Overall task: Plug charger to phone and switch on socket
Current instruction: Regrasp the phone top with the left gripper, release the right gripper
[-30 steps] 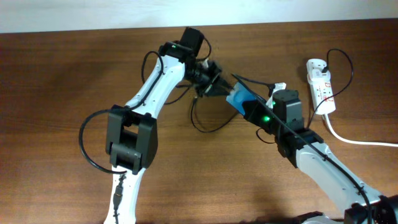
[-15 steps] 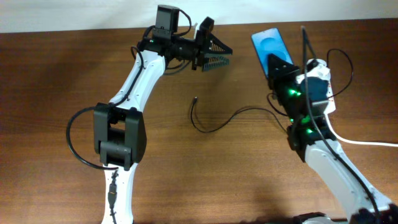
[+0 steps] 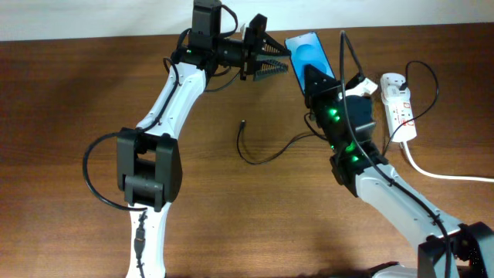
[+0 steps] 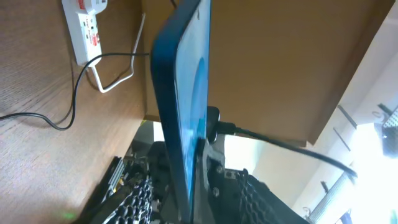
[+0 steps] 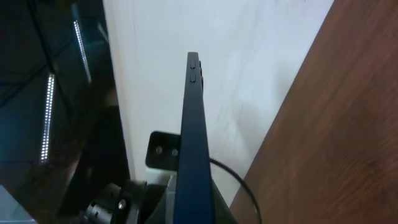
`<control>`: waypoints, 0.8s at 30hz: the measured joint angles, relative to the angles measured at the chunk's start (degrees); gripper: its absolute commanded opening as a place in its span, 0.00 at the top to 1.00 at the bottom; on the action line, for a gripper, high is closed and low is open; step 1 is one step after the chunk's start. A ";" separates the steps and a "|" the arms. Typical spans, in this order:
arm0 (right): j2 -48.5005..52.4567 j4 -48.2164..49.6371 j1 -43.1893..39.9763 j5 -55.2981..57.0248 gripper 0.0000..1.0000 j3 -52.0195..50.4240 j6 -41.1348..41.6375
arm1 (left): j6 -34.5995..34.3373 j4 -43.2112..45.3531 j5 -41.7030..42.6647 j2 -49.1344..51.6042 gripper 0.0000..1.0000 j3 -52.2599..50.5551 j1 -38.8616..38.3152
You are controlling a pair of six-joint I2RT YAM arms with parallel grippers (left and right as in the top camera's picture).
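My right gripper (image 3: 315, 77) is shut on the phone (image 3: 307, 52) and holds it raised above the table's far edge, blue screen up. The phone shows edge-on in the right wrist view (image 5: 191, 143), clamped in the jaws (image 5: 193, 202). My left gripper (image 3: 282, 59) is open just left of the phone; in the left wrist view the phone's edge (image 4: 183, 93) stands between its spread fingers (image 4: 193, 199). The charger (image 3: 266, 158) lies loose on the table, its plug end (image 3: 243, 122) free. The socket (image 3: 397, 100) lies at the right and shows in the left wrist view (image 4: 87, 25).
The socket's thick white cord (image 3: 440, 174) runs off to the right. A black lead loops over the socket (image 3: 424, 73). The pale wall borders the table's far edge (image 3: 116, 23). Both arms meet at the top middle.
My right arm has lifted the phone higher, right beside my left gripper. The left gripper has also risen and opened wider. The charger lies as before.
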 measured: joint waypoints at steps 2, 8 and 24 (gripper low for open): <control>0.00 -0.20 1.68 1.05 0.96 0.00 1.86 | -0.26 0.02 -1.68 0.00 0.55 0.00 -0.31; 2.60 -1.27 4.79 4.20 0.96 3.76 9.60 | -0.50 0.13 -9.16 0.00 0.62 0.00 -1.05; 8.04 -1.73 4.79 4.52 0.96 7.48 15.50 | -2.60 0.15 -17.22 0.00 1.00 0.02 -3.04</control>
